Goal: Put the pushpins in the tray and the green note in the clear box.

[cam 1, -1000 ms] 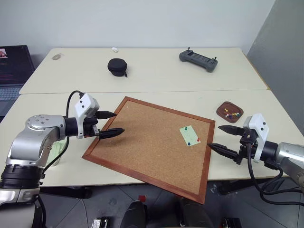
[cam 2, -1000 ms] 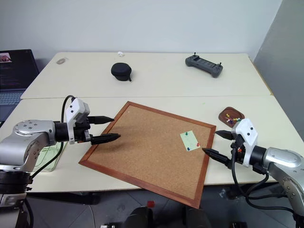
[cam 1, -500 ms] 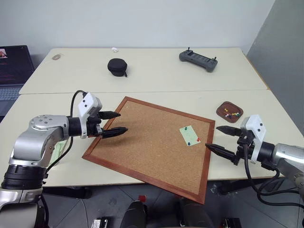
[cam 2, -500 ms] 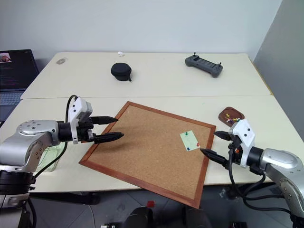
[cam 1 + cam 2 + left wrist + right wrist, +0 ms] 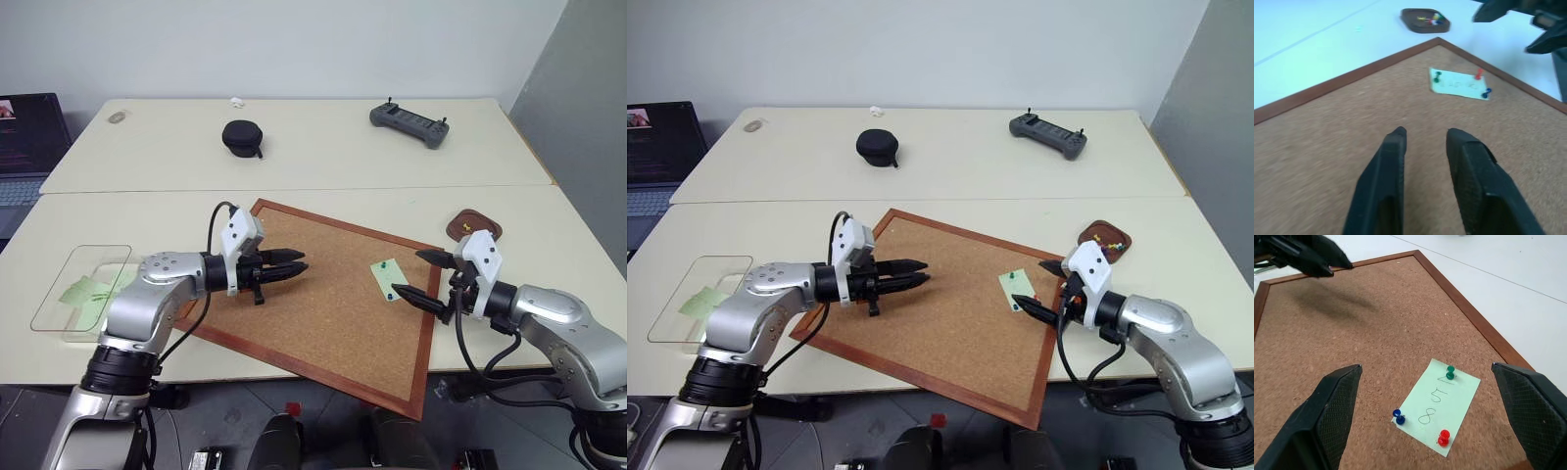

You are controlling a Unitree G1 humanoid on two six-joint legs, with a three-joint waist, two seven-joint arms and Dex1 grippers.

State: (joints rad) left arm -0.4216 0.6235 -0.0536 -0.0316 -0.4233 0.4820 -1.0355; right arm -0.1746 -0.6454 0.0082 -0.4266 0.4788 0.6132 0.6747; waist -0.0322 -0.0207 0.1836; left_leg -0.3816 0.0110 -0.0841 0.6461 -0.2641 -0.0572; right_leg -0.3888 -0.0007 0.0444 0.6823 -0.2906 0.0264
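The green note [image 5: 1437, 406] lies on the cork board [image 5: 323, 313] near its right edge, pinned by three pushpins: green [image 5: 1450, 370], blue [image 5: 1397, 415] and red [image 5: 1443, 436]. My right gripper [image 5: 409, 272] hovers wide open just to the right of the note, which sits ahead of the gap between its fingers. My left gripper [image 5: 299, 260] floats over the board's left half, pointing right, with its fingers a narrow gap apart and nothing between them. The brown tray [image 5: 474, 224], with several pushpins in it, sits behind the right gripper. The clear box [image 5: 103, 248], with green paper inside, stands at the far left.
The wood-framed cork board lies askew across the front table. A black pouch [image 5: 240, 136] and a grey controller [image 5: 409, 123] rest on the back table. A laptop [image 5: 24, 137] stands at the far left edge.
My left arm has swung right over the board, uncovering the clear box, and its fingers have narrowed. The right gripper has moved left up to the note, still wide open.
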